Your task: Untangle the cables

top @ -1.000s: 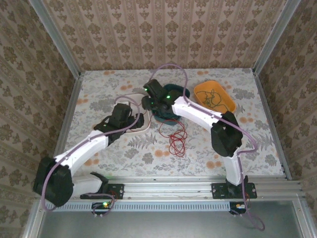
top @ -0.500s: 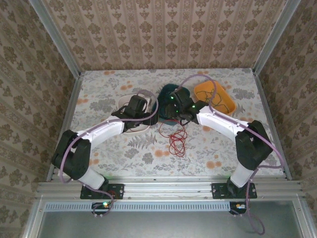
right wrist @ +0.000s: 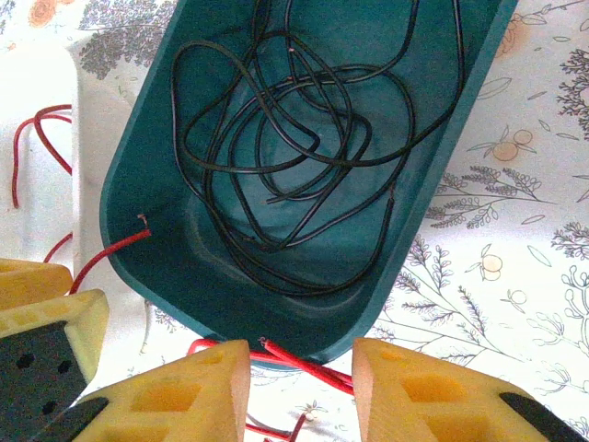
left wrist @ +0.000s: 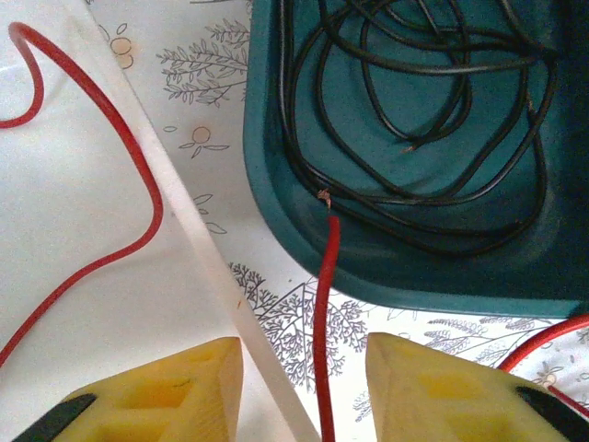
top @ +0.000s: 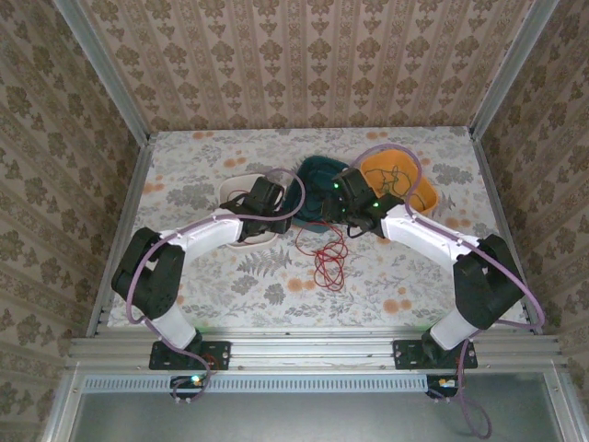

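Black cables [right wrist: 304, 138] lie coiled inside a teal tray [top: 317, 180]. A red cable [left wrist: 329, 276] rises between the fingers of my left gripper [left wrist: 304, 368], its bare end resting against the teal tray's rim [left wrist: 267, 184]. The jaws stand apart, clear of the cable on both sides. More red cable [top: 329, 262] lies looped on the table in front of the tray. My right gripper [right wrist: 302, 364] is open at the tray's near edge, with red cable ends [right wrist: 317, 368] on the table between its fingers. A further red strand [left wrist: 138, 166] lies in the white tray [left wrist: 74, 276].
An orange tray [top: 425, 191] holding a green cable [top: 394, 180] stands at the back right. The white tray [top: 241, 241] sits just left of the teal one. My two grippers are close together; the left fingers [right wrist: 46, 313] show beside the right ones. Patterned walls enclose the table.
My left gripper has reached right, to the teal tray's edge, and its jaws have narrowed round the red cable. My right gripper has pulled back from over the tray to its near right side.
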You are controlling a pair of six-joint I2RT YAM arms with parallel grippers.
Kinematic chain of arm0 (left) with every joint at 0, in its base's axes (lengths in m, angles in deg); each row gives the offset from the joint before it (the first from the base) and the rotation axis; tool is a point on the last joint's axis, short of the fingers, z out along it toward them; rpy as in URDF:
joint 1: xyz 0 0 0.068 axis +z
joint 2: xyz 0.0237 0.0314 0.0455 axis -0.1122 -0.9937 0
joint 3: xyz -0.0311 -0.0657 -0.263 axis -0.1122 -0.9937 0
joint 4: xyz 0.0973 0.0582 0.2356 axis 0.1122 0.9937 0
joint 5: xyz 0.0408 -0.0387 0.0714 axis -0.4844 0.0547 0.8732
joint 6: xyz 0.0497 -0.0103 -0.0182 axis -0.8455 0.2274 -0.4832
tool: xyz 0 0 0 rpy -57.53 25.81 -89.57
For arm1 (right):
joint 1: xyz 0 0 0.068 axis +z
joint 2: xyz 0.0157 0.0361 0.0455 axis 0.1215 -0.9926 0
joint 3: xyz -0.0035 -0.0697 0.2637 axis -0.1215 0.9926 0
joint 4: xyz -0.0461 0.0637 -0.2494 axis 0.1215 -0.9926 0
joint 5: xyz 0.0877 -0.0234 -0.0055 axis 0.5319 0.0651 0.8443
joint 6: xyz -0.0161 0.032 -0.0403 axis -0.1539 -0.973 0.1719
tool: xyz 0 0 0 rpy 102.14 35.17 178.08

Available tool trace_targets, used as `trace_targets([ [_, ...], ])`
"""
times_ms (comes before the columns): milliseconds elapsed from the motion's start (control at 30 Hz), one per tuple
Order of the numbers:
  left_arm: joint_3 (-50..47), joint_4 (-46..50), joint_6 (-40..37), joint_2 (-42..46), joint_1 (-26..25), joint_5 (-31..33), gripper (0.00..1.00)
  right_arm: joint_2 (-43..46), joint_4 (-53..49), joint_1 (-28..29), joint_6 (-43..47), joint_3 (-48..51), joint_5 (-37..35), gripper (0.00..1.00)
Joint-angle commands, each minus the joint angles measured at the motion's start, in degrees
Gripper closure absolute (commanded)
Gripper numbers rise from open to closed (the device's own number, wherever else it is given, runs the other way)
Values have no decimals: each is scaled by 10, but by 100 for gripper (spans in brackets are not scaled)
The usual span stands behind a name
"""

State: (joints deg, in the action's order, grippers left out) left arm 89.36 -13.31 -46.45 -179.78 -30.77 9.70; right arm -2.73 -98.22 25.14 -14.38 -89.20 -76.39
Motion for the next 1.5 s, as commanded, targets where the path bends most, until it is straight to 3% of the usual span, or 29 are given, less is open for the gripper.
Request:
trace_targets([
  [0, 19, 19, -9, -10, -7, 13, 65, 21, 10, -6, -10, 7, -1, 64],
  [533, 24, 31, -36, 12, -17, 33, 100, 28, 14, -10, -21, 32, 0, 64],
  [767, -53, -45, -21, 104, -7, 23, 100, 28, 13, -10, -19, 33, -1, 64],
  [1000, -127, -91, 48, 176, 69, -15, 100, 28, 14, -9, -18, 37, -3, 65],
  [1200, -99, -87, 59, 98, 129, -54, 100, 27, 12, -10, -17, 33, -1, 65],
  [1467, -7, -48, 64, -53, 144, -39, 100, 40, 1, -10, 0, 33, -1, 65],
])
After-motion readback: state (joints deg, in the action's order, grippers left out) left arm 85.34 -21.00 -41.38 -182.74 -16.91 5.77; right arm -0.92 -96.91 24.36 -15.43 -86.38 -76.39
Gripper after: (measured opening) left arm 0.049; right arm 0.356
